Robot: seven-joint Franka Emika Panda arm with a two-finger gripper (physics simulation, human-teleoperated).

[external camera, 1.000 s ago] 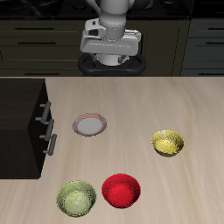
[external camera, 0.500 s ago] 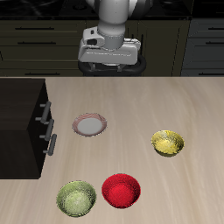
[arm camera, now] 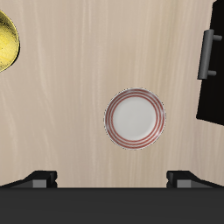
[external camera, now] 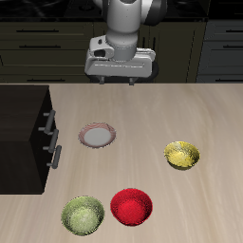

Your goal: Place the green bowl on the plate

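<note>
1. Green bowl [external camera: 84, 215] sitting untouched near the desk's front edge, about as far from the pincer [external camera: 121, 71] as anything gets, right beside the red bowl [external camera: 131, 207]. Out of sight in the wrist view.
2. Plate [external camera: 98, 136] bare, much closer to the pincer, roughly below and a bit forward of it; shows plainly in the wrist view [arm camera: 135, 118].
3. Over the last second: pincer lowered slightly and swung a little over the back of the desk. No bowl or plate budged. Looks like just the opening reach, so basically nothing done yet on the task. Long way down and forward to the bowl.
4. Pincer holding nothing, fingertips [arm camera: 40, 178] spread wide apart.
5. Yellow bowl [external camera: 182, 155] off to the side, well apart from the others, not the one wanted.
6. Desk [external camera: 180, 114] is pale wood-grain, flat, uncluttered otherwise. Dark drawer unit [external camera: 24, 138] with handles standing at one end beside the plate. Dark cabinets [external camera: 38, 47] behind the robot.
</note>
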